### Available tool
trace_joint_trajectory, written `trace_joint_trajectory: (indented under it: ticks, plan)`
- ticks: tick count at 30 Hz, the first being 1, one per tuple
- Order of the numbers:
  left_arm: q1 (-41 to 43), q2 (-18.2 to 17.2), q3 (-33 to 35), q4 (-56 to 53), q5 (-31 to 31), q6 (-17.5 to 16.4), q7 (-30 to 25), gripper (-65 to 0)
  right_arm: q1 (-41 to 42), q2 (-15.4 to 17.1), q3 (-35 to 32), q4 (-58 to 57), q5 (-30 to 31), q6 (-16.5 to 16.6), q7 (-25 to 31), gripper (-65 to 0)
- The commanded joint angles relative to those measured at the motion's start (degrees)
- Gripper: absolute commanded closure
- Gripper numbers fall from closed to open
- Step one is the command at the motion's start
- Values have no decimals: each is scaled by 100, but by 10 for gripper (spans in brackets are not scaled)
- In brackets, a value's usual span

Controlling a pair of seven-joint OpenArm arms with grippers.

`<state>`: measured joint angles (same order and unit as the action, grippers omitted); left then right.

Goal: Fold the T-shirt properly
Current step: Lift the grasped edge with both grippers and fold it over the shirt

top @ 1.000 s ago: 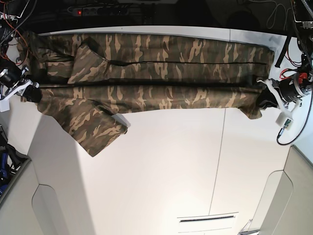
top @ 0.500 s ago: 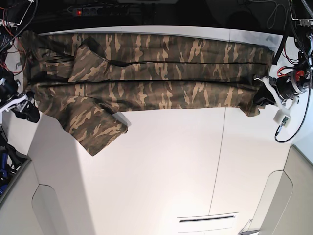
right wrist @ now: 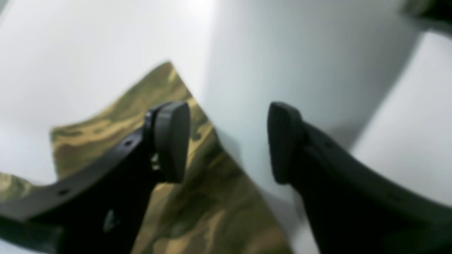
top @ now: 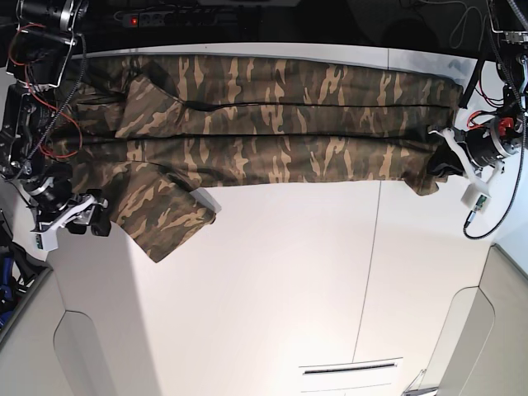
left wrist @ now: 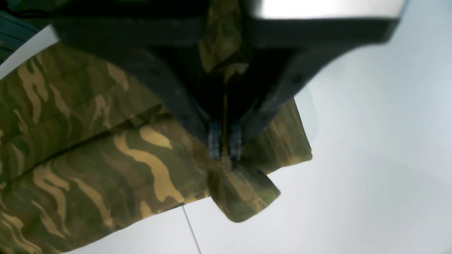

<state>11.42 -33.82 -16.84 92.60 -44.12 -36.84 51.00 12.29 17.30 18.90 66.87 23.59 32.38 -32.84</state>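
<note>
The camouflage T-shirt (top: 272, 140) lies stretched in a long folded band across the far part of the white table (top: 272, 280). One sleeve (top: 165, 216) sticks out toward the front at the left. My left gripper (top: 441, 165) is at the shirt's right end, shut on the hem corner, as the left wrist view (left wrist: 224, 141) shows, with cloth (left wrist: 243, 192) bunched below the tips. My right gripper (top: 93, 221) is open and empty beside the sleeve. In the right wrist view (right wrist: 226, 141) the sleeve cloth (right wrist: 197, 211) lies under the left finger (right wrist: 171, 141).
A power strip (top: 165, 16) and dark floor lie beyond the table's far edge. Red and black cables (top: 495, 107) hang by the left arm. A seam (top: 369, 272) runs across the tabletop. Grey panels (top: 33, 346) sit at both front corners.
My right gripper has let go of the shirt's left end and moved toward the front, ending open next to the sleeve. The left gripper has kept its hold and barely moved.
</note>
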Motion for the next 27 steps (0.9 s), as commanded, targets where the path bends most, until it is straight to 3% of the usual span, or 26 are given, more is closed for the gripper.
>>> trace_joint_trajectory:
  ticks: [1,6,14,17,21,27]
  plan:
    - [-61,-109,-55,87,-85,17,-103,0,190,94,-96,-114,81,-13,195,-346]
    - [-61,-109,-55,87,-90,15,-105,0,356,-9,-542,-837,79,-44,289,-345]
    - [-61,-107,-52,87,-90,15,-166,0,341,-402,-601,-844,83,90,236,-331]
    - [-61,-107,-52,87,-87,15,-164,0,343,-450,-601,-841,85,87,238,-228]
    - [-61,-107,-52,87,-87,15,-166,0,343,-474,-599,-835,83,85,238,-16]
    - [-61,-109,-52,87,-90,15,-216,0,341,-476,-535,-463,85,83,-175,0]
